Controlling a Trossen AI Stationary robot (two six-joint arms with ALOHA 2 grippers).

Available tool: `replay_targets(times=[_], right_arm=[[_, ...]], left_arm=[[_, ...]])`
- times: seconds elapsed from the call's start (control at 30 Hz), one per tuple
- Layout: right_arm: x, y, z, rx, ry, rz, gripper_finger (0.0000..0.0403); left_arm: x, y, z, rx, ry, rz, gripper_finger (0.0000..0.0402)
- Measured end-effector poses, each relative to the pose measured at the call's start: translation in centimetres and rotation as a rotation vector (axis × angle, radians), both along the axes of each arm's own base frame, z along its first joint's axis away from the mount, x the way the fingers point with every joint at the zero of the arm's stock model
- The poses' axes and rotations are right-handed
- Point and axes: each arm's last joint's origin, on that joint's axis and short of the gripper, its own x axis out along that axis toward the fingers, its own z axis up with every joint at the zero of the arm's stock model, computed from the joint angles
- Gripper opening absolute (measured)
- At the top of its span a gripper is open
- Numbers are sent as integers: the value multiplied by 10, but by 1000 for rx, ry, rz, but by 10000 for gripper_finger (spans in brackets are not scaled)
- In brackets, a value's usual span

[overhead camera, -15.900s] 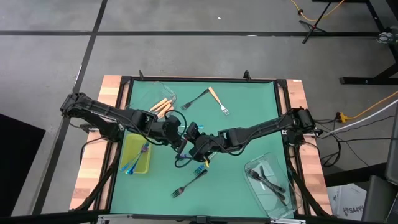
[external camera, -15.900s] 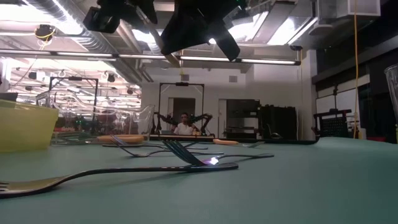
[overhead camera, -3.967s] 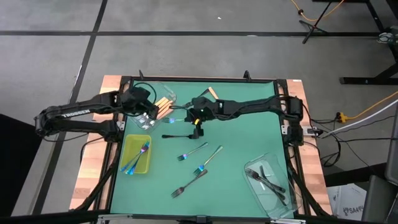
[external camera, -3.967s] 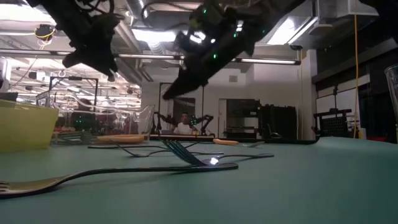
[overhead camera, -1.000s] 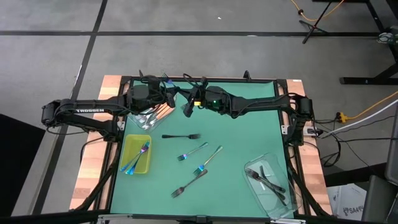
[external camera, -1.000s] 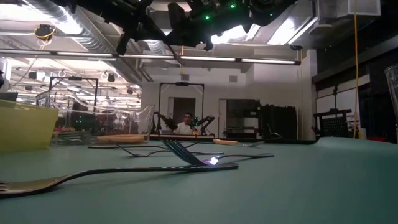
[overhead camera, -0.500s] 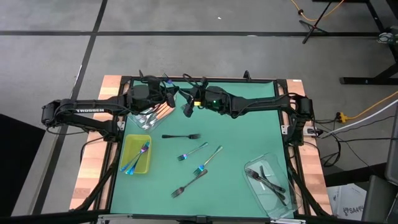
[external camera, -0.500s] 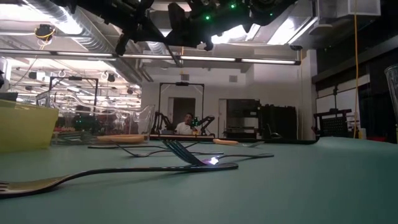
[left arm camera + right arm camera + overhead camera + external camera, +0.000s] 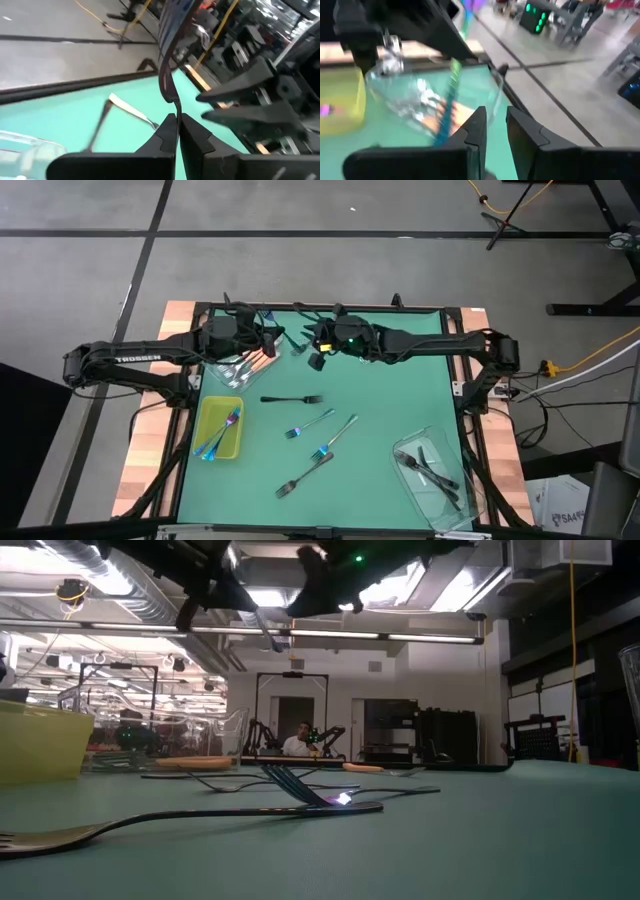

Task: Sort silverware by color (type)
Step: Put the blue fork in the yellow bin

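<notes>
Evidently a hand-over between the arms is at its end, high over the far side of the bench (image 9: 400, 400). The left tool (image 9: 265, 332) is pinched tight on the handle of one iridescent fork (image 9: 167, 75), which stands up out of its closed jaws. The right tool (image 9: 308, 352) hangs just beside it with its jaws parted and nothing between them.

By its colour, that fork belongs in the yellow-green tray (image 9: 236, 442). So the next move, as I judge it, is for the left arm to swing towards the tray, lower, and let go, while the right arm draws clear.

Counted:
- One fork is in the air.
- Six lie loose on the bench: a dark one and an orange-handled one at the far side, another dark fork (image 9: 290, 398) and three slim ones nearer the front, at least two of them bluish.
- The tray holds what look like two iridescent forks.
- One clear tub (image 9: 228, 380) holds several orange-handled forks, too bunched to count.
- The other clear tub (image 9: 460, 505) holds two or three dark ones.
</notes>
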Motion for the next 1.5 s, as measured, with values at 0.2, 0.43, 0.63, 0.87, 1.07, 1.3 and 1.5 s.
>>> replay_targets(times=[0.2, 0.43, 0.63, 0.87, 1.07, 1.3, 1.5], right_arm=[[-22, 2, 9, -35, 150, 11, 63], [-28, 3, 7, -64, 235, 32, 63], [-30, 3, 3, -57, 283, 34, 63], [-30, 3, 2, -55, 293, 36, 62], [-30, 3, 2, -55, 293, 37, 62], [-30, 3, 2, -54, 293, 37, 62], [-30, 3, 1, -54, 293, 37, 62]], left_arm=[[-16, -7, -4, -297, -8, -149, 2], [-37, -33, -27, -965, 215, -346, 2], [-53, -59, -40, -1283, 487, -354, 2], [-58, -79, -43, -1360, 617, -361, 2], [-67, -90, -47, -1422, 730, -233, 2], [-78, -98, -51, -1477, 849, -88, 2], [-78, -102, -55, -1452, 891, -30, 2]])
